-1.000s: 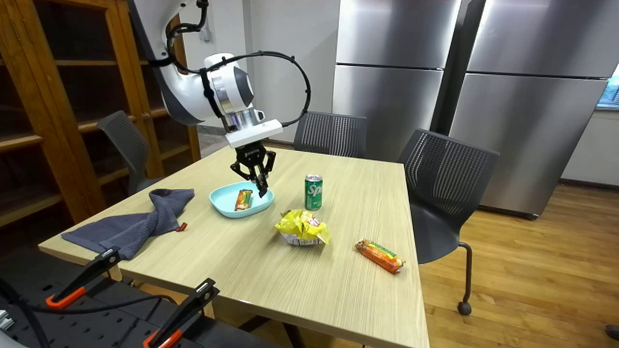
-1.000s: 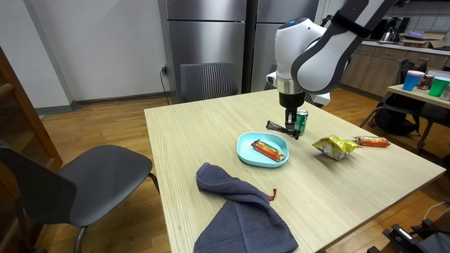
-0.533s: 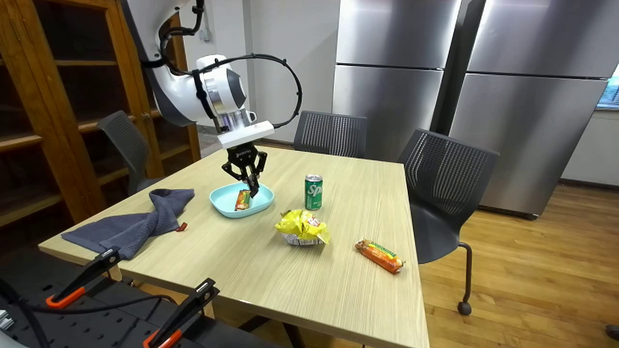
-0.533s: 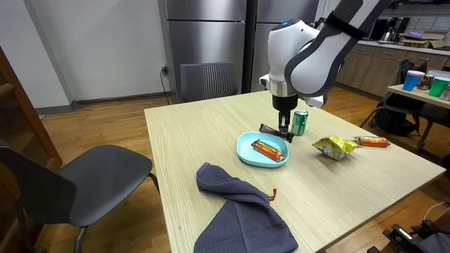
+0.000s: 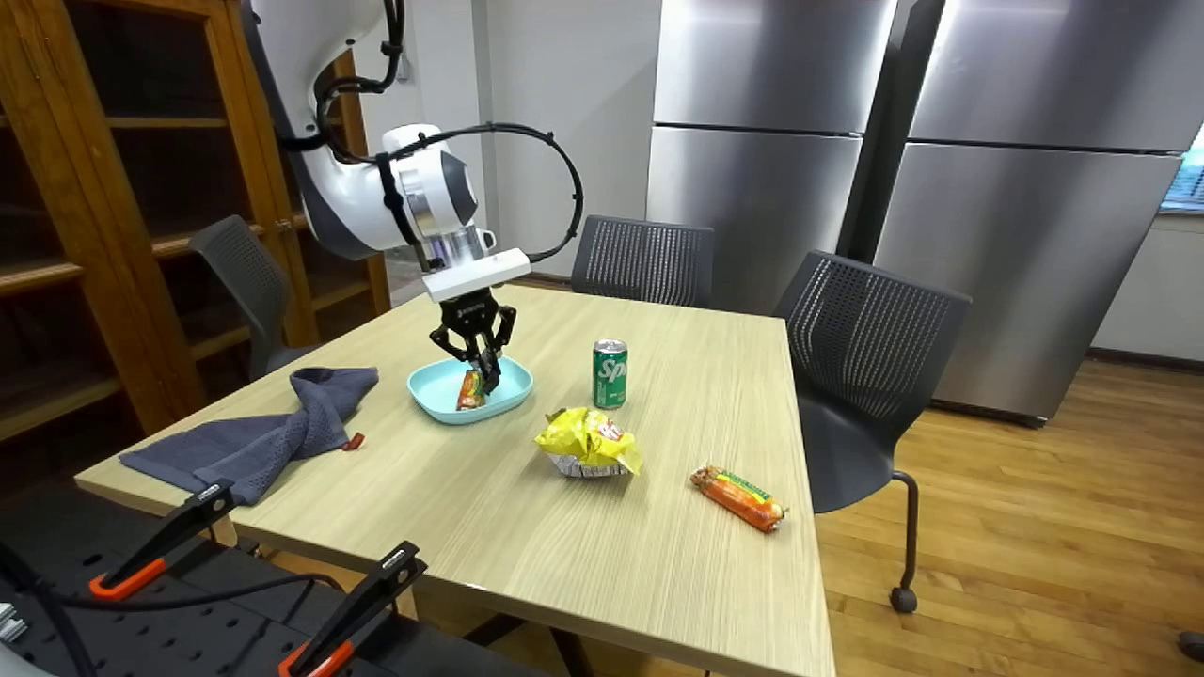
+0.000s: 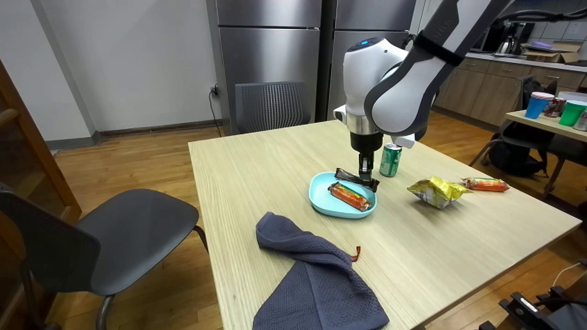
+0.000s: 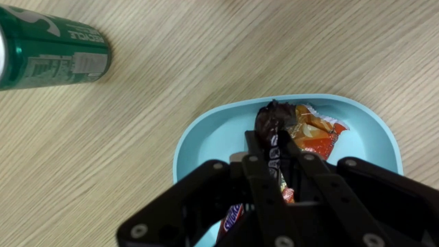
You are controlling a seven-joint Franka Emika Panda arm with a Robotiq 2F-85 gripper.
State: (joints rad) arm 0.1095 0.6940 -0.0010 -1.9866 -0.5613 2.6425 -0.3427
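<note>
My gripper (image 7: 268,145) is shut on a dark brown wrapped bar (image 7: 271,118), with one end sticking out past the fingertips. A purple-and-white Snickers label (image 7: 233,216) on brown wrapper shows at lower left. In an exterior view the gripper (image 6: 365,178) holds the dark bar (image 6: 347,176) near one end, low over the far side of the light-blue tray (image 6: 321,199). I cannot tell whether it touches the tray. An orange wrapped bar (image 6: 349,196) lies in the tray beside it; it also shows in the wrist view (image 7: 313,137), partly covered by the fingers.
A green soda can (image 5: 609,376) stands upright near the tray. A yellow chip bag (image 5: 588,440) and another orange bar (image 5: 738,498) lie further off on the table. A dark blue cloth (image 6: 316,275) lies on the tray's other side. Chairs (image 5: 847,404) stand round the table.
My gripper has moved with the dark bar a little sideways and lower. The other objects have not moved.
</note>
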